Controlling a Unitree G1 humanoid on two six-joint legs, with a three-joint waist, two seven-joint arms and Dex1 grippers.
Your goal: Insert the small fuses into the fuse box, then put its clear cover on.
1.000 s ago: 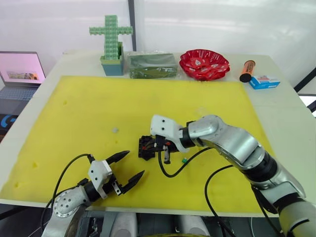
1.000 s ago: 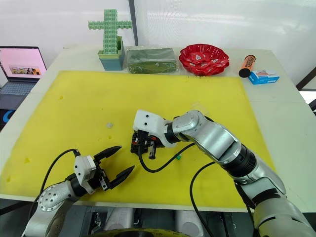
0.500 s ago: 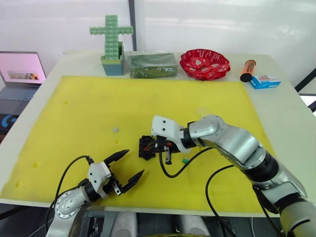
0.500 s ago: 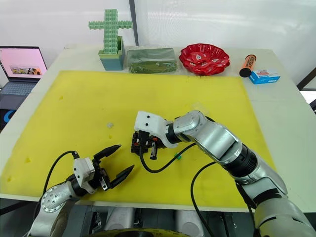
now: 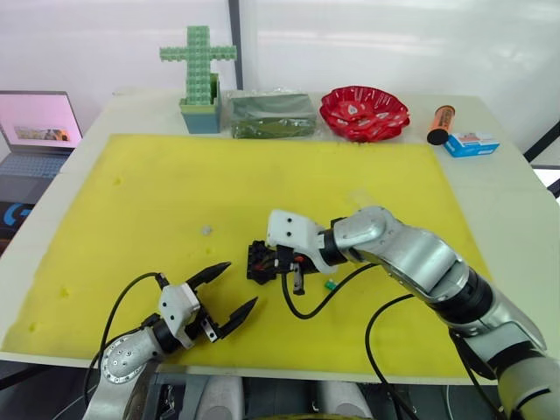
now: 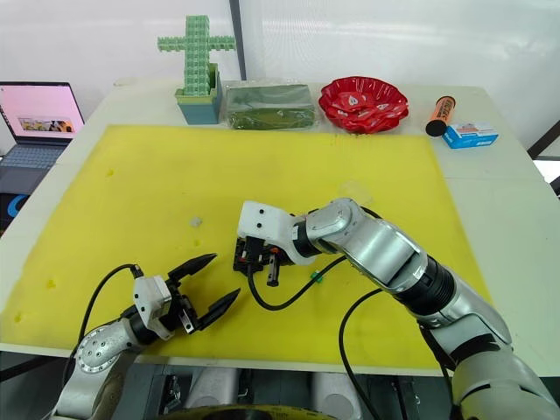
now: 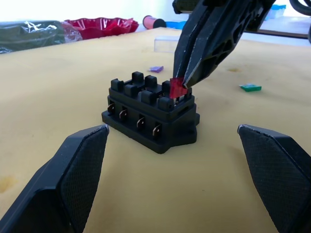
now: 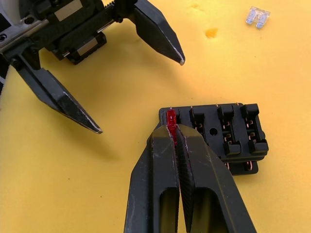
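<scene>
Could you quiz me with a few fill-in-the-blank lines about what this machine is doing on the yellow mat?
1. The right tool pinches a fuse coloured ____.
2. It holds that fuse at one corner of the ____ fuse box.
3. The left tool has its fingers spread ____ and holds nothing.
4. The green fuse lies loose on the ____.

Missing words: red; black; open; mat

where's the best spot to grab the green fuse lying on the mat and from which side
Probably from above, fingers closing across its two narrow edges. The green fuse lies flat on the yellow mat, apart from the fuse box, so its broad face is up and only its thin sides offer opposing surfaces. The right gripper holds the red fuse by its broad faces instead.
</scene>
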